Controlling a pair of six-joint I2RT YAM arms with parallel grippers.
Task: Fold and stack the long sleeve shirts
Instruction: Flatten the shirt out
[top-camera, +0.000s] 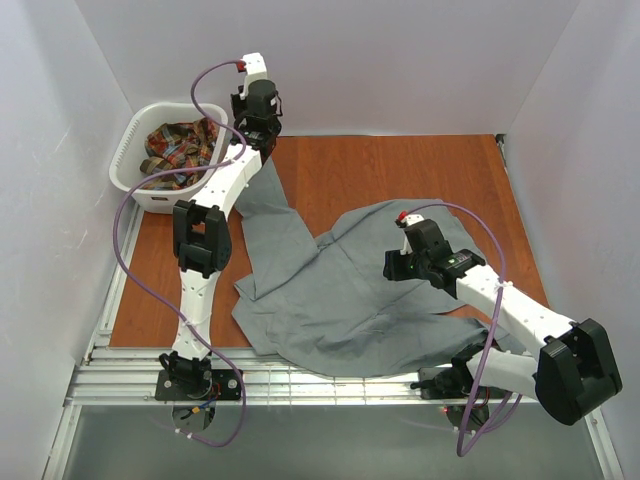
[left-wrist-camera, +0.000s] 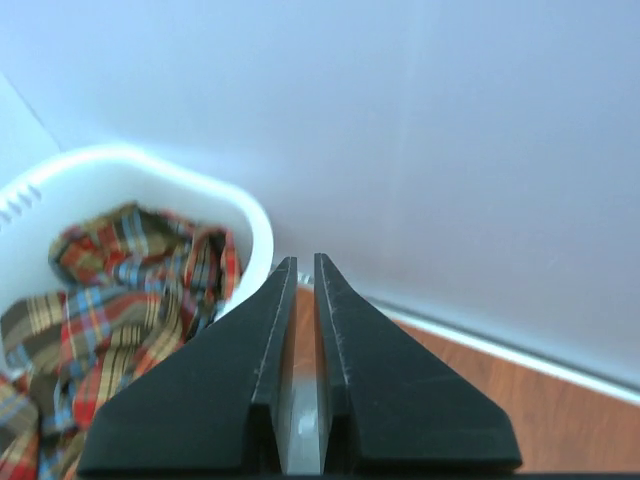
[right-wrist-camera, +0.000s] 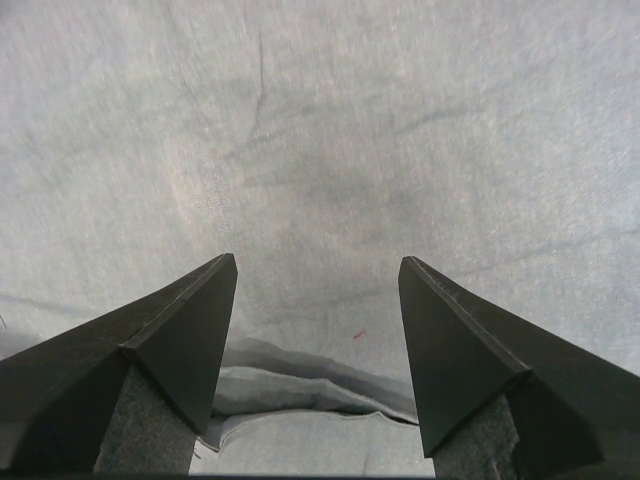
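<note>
The plain grey long sleeve shirt (top-camera: 340, 300) lies spread and rumpled on the wooden table, one sleeve (top-camera: 268, 205) stretching back-left under my left arm. The plaid long sleeve shirt (top-camera: 180, 150) (left-wrist-camera: 110, 310) is bunched in the white basket. My left gripper (top-camera: 250, 132) (left-wrist-camera: 305, 262) hangs at the far end of that sleeve beside the basket, jaws nearly together, and I see grey cloth between them. Over the right side of the grey shirt (right-wrist-camera: 320, 120), my right gripper (top-camera: 393, 266) (right-wrist-camera: 318, 270) stands open just above a folded edge of the cloth.
The white laundry basket (top-camera: 125, 150) (left-wrist-camera: 250, 215) stands at the back left corner against the wall. White walls enclose the table (top-camera: 400, 170) at the back and on both sides. The shirt's lower hem overhangs the metal rails (top-camera: 330, 385) at the near edge.
</note>
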